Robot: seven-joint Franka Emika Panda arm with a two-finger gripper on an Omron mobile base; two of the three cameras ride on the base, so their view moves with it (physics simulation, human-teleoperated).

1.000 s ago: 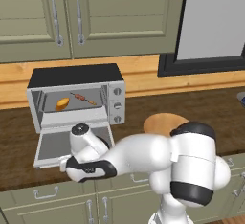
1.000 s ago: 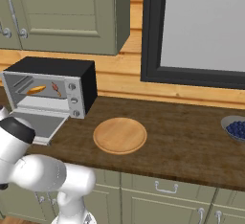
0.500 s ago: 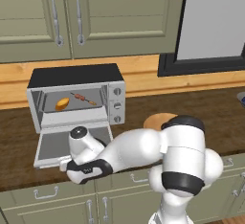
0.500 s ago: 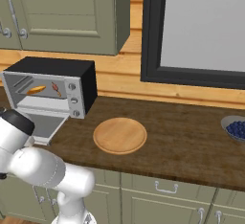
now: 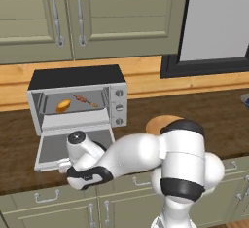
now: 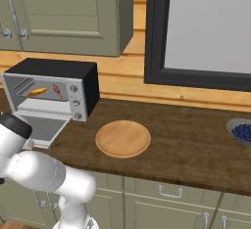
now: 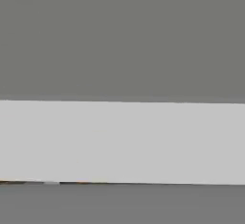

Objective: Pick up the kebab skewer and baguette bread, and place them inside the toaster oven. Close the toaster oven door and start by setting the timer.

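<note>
The toaster oven (image 5: 78, 78) (image 6: 54, 71) stands on the counter's left with its door (image 5: 73, 146) (image 6: 41, 127) dropped flat. Inside on the rack lie the golden baguette bread (image 5: 63, 105) (image 6: 37, 92) and, to its right, the kebab skewer (image 5: 85, 100) (image 6: 57, 91). My gripper (image 5: 62, 164) sits low at the door's front left edge, near the counter's front edge. Its fingers are too hidden to read as open or shut. The hand view presses close against the door: grey window (image 7: 122, 36) above a pale silver frame band (image 7: 122, 141).
A round wooden plate (image 6: 122, 138) (image 5: 160, 122) lies right of the oven. A bowl of blueberries (image 6: 241, 131) sits at the far right. The oven's knobs (image 5: 119, 107) run down its right side. Cabinets hang above and drawers sit below the counter.
My elbow and upper arm have swung left, bringing the arm a little higher in front of the counter. The hand stays at the door's front edge. Oven, food and plate have not moved.
</note>
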